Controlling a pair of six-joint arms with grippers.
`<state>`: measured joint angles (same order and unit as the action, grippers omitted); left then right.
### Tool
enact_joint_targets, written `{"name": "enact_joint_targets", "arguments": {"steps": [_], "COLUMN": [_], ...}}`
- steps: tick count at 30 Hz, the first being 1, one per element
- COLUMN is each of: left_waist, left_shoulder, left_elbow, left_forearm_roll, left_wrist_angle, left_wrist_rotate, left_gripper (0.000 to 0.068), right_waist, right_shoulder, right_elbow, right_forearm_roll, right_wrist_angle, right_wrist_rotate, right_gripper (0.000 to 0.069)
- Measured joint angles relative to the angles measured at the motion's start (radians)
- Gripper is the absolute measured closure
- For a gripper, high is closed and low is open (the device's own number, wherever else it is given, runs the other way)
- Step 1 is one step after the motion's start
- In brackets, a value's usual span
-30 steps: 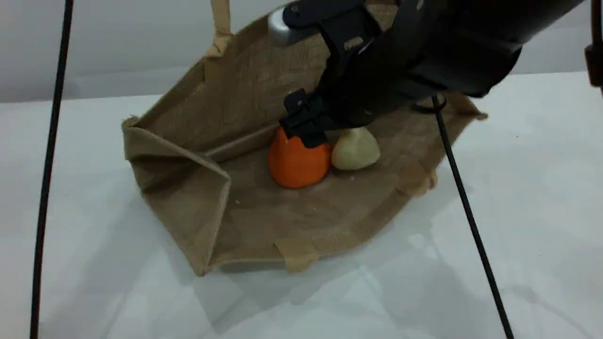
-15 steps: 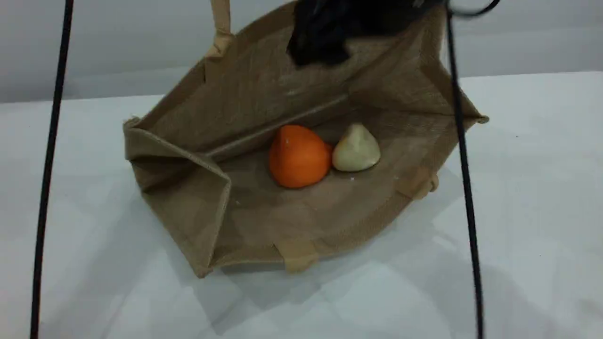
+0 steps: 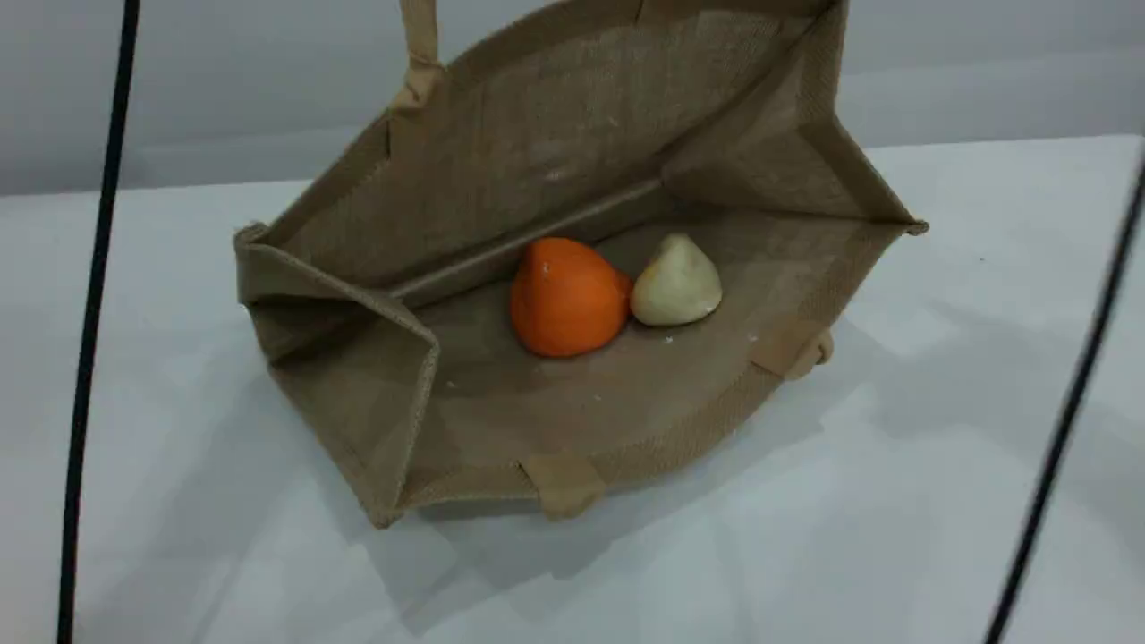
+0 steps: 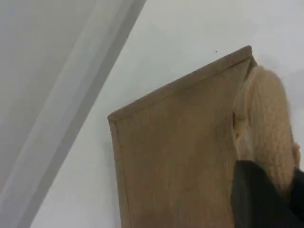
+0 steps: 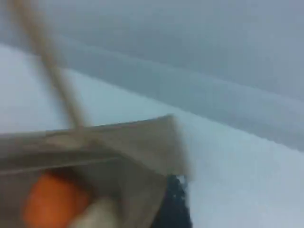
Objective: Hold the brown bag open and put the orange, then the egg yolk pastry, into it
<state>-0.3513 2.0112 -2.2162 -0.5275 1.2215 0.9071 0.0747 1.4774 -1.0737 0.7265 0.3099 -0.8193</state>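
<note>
The orange and the egg yolk pastry rest touching inside the brown bag, pastry to the orange's right, the bag lying on the tabletop.

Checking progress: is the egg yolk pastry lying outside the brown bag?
No, the egg yolk pastry lies inside the brown bag beside the orange.

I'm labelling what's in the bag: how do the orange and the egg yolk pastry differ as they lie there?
Colour: the orange is bright orange, while the egg yolk pastry is pale cream.
Size: the orange looks larger than the egg yolk pastry.
Place: in the scene view the orange lies on the left and the egg yolk pastry on its right.
Shared: both are roundish, rest inside the opened brown bag and touch side by side.
</note>
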Motion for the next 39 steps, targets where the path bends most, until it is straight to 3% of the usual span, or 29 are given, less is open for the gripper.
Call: {"name": "enact_joint_targets", "arguments": {"steps": [5, 10, 13, 18, 22, 28, 35, 39], "left_waist": [0.000, 0.000, 0.000, 0.000, 0.000, 0.001, 0.001, 0.001], "left_shoulder": [0.000, 0.000, -0.001, -0.001, -0.001, -0.046, -0.170, -0.257], "left_elbow": [0.000, 0.000, 0.000, 0.000, -0.001, -0.001, -0.001, -0.001], "left_forearm_roll": [-0.021, -0.031, -0.037, -0.031, -0.018, 0.134, 0.358, 0.426], "left_wrist_angle": [0.000, 0.000, -0.008, -0.006, -0.001, 0.001, 0.002, 0.002], "left_wrist_rotate": [0.000, 0.000, 0.000, 0.000, -0.056, -0.232, -0.458, -0.592], "left_gripper": [0.0586, 0.0554, 0.0455, 0.0220, 0.0141, 0.0134, 0.0133, 0.0133], "right_waist": [-0.112, -0.126, -0.126, -0.126, -0.126, -0.126, -0.126, -0.125], "right_shoulder": [-0.001, -0.001, -0.001, -0.002, -0.026, -0.118, -0.262, -0.366], "right_elbow": [0.000, -0.001, -0.001, -0.001, -0.001, -0.030, -0.088, -0.093], "right_forearm_roll": [0.000, 0.002, 0.003, -0.007, -0.038, -0.045, -0.054, -0.058], "right_wrist_angle": [0.044, 0.053, 0.050, 0.049, 0.058, 0.148, 0.357, 0.473], "right_wrist_rotate": [0.003, 0.003, 0.003, 0.003, 0.003, 0.032, 0.158, 0.234], "right_gripper": [0.0120, 0.0120, 0.0120, 0.0120, 0.0120, 0.0120, 0.0120, 0.0120]}}
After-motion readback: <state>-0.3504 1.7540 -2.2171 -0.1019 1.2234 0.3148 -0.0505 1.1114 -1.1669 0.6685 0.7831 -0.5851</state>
